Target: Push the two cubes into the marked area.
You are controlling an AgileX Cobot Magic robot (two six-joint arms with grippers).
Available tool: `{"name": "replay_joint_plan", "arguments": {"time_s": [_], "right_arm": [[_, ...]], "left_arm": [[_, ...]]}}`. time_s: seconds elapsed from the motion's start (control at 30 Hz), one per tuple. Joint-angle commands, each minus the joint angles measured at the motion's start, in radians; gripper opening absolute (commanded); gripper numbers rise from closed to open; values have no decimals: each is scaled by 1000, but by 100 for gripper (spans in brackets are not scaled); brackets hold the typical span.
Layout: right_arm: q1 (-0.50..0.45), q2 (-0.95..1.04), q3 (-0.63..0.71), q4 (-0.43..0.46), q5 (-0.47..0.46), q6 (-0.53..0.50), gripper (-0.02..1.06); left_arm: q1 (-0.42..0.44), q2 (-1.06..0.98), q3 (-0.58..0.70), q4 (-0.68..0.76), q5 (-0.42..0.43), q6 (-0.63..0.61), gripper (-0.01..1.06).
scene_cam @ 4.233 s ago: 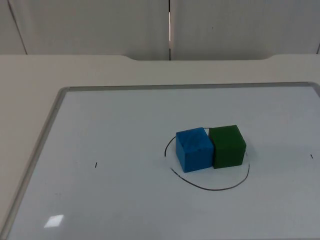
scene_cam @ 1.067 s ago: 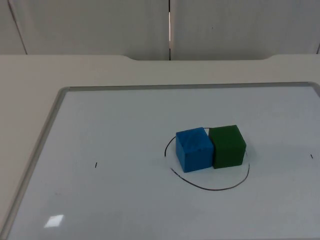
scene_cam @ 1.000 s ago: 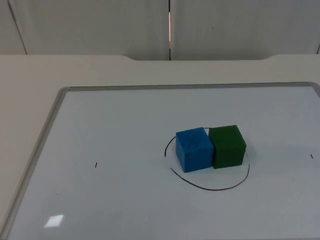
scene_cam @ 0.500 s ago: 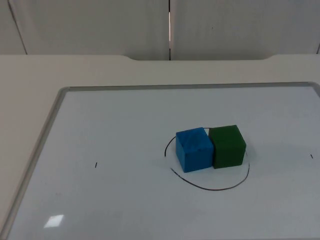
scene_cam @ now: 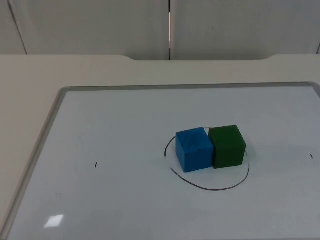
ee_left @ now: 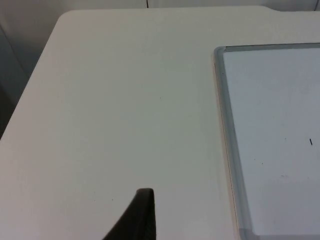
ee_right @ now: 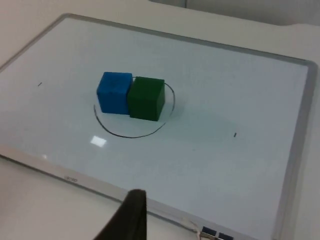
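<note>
I see the blue cube (scene_cam: 194, 149) and the green cube (scene_cam: 227, 146) side by side and touching on the whiteboard (scene_cam: 125, 125), both inside the hand-drawn ring (scene_cam: 210, 188) that marks the area. The blue cube sits against the ring's left arc; the green cube's far right corner looks to reach the ring's line, though I can't be sure from this angle. From the right wrist, the same pair (ee_right: 115, 93) (ee_right: 146, 98) sits within the ring (ee_right: 127, 134), beyond the whiteboard's near frame. The right gripper (ee_right: 131, 212) hangs off the board, well apart from the cubes; whether its fingers are apart I cannot tell. The left gripper (ee_left: 141, 212) waits over the bare table (ee_left: 125, 100) beside the whiteboard's frame (ee_left: 223, 125); its fingers likewise I cannot judge.
</note>
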Motion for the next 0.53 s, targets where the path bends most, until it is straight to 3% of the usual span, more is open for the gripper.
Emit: {"name": "replay_joint_plan", "arguments": {"time_s": [0.0, 0.2, 0.5], "right_arm": [[-83, -4, 2, 5, -1, 9, 105], [-212, -4, 2, 5, -1, 9, 105], [-315, -4, 2, 5, -1, 9, 105]], "left_arm": [[3, -5, 5, 3, -11, 0, 105], [3, -5, 5, 3, -11, 0, 105], [3, -5, 5, 3, -11, 0, 105]]}}
